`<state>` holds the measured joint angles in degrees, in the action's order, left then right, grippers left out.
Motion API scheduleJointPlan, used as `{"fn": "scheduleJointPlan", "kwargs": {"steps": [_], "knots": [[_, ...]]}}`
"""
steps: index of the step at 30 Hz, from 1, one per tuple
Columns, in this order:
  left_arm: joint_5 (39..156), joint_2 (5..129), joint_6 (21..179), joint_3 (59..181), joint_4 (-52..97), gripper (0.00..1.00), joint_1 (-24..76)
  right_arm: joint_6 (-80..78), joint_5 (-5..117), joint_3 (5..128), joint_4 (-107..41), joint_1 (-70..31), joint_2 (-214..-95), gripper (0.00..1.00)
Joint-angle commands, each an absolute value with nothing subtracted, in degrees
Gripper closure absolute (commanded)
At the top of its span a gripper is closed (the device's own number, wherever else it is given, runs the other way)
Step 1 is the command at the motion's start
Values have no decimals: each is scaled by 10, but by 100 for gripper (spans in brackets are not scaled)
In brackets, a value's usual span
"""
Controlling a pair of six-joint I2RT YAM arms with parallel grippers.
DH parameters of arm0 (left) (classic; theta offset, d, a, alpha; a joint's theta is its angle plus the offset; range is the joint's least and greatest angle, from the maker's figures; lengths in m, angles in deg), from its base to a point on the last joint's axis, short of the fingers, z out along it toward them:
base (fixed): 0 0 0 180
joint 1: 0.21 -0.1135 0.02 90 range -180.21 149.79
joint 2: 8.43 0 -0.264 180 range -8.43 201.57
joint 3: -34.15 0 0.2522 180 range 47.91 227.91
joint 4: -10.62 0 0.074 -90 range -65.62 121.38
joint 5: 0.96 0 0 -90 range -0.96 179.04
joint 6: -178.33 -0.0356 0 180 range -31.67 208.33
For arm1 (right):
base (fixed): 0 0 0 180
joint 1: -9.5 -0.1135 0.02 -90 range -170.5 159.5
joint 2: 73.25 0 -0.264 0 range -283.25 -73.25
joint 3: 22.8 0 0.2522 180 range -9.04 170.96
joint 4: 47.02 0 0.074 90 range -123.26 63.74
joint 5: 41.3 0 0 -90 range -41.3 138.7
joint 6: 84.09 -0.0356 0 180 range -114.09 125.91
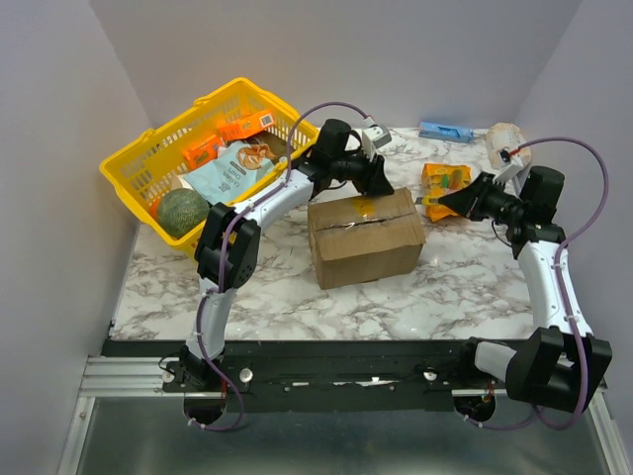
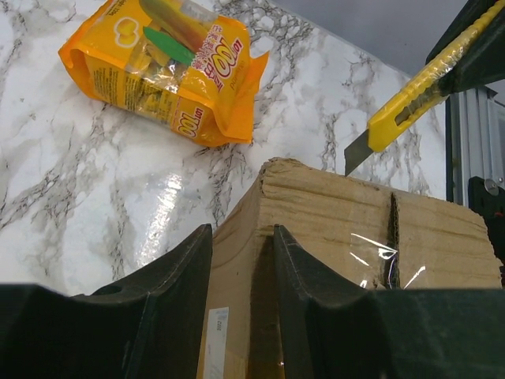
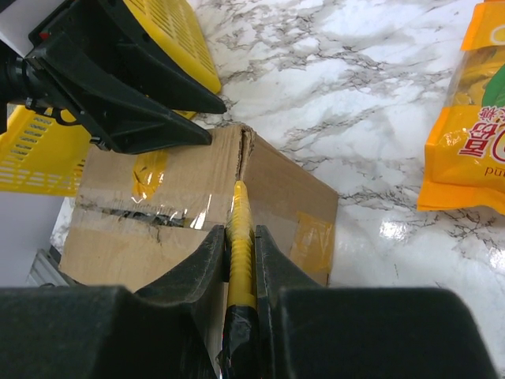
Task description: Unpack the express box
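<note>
My right gripper (image 3: pixel 239 234) is clamped tight on a yellow knife (image 3: pixel 238 201), which runs straight out between the fingers. Its blade tip sits at the top edge of the box (image 1: pixel 366 242) just ahead; I cannot tell whether it touches. That arm rises from its base, bends at the elbow, and points the wrist left and slightly down.

My left gripper (image 2: pixel 242 237) has its fingers a narrow gap apart with cardboard filling the gap, and I cannot tell whether they pinch it. That arm stretches forward, then angles right over the box's far top edge.

Just beyond my right gripper lies an orange snack bag (image 1: pixel 445 180). A yellow basket (image 1: pixel 134 163) stands behind my left arm. All rest on a white marble table (image 1: pixel 465 287) enclosed by plain grey walls (image 1: pixel 415 49).
</note>
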<state>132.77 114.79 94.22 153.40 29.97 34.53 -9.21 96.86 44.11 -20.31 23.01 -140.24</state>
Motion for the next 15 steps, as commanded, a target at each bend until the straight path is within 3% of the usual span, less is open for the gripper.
{"fn": "scheduleJointPlan", "kwargs": {"steps": [1,10,15], "knots": [[1274,1159,931,1505,381,66,348,-81,963,459,-139,232,-1387,100],[1286,1163,935,1503,380,97,349,-67,958,477,-61,232,-1379,99],[1282,1164,935,1504,381,100,349,-54,952,483,-16,232,-1374,100]]}}
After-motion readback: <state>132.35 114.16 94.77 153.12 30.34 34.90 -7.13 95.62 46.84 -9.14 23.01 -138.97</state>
